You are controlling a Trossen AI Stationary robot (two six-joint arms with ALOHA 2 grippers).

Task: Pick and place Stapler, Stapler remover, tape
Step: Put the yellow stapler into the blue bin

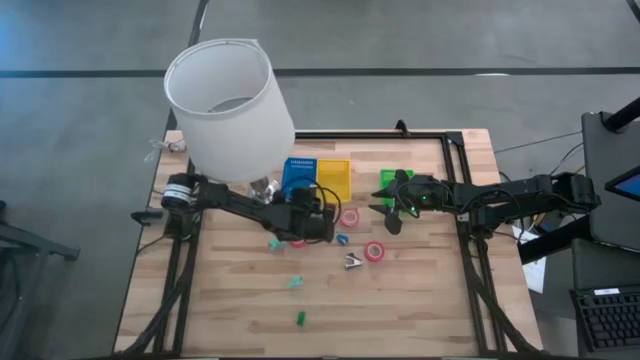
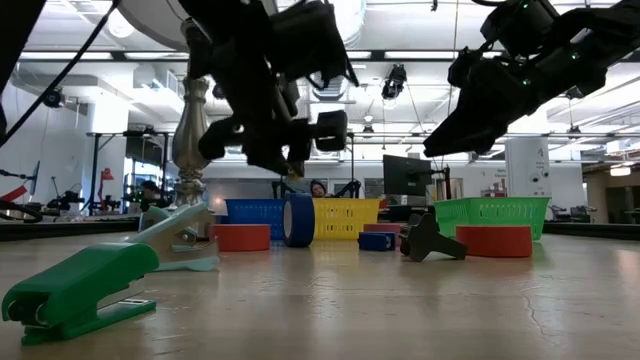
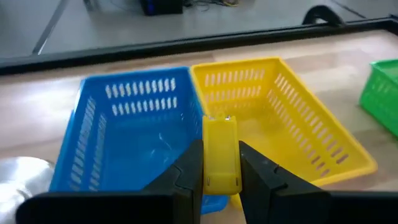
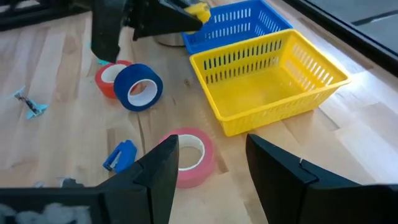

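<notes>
Closest to the front edge of the table point(image 1: 230, 320): a green stapler point(image 1: 300, 318), lying flat and alone. Just behind it, a pale green stapler point(image 1: 296, 282), also untouched.

Farther in and toward the right: the stapler remover point(image 1: 353, 262), a small silvery claw on the bare wood, with a red tape roll point(image 1: 375, 251) just beside it. Neither held. Behind the remover, a small blue stapler point(image 1: 341, 240), then a pink tape roll point(image 1: 349, 217) lying flat.

Mid-table, left gripper point(image 1: 320, 218): fingers pinching a yellow stapler point(image 3: 221, 155), raised off the wood and pointed at the spot where two trays meet. Near it on the table, a second red tape roll point(image 4: 107, 76), with a blue tape roll point(image 4: 138, 87) standing on edge and leaning against it. Cannot tell whether the yellow stapler hangs over a tray rim or just short of it.

Right gripper point(image 1: 388, 215): fingers partly open, nothing between them, hovering above the table beside the pink tape roll.

At the back, side by side: blue tray point(image 1: 296, 170), yellow tray point(image 1: 336, 170) touching it, and green tray point(image 1: 386, 178) set apart to the right. At the far left corner, a lamp with a large white shade point(image 1: 230, 105).
</notes>
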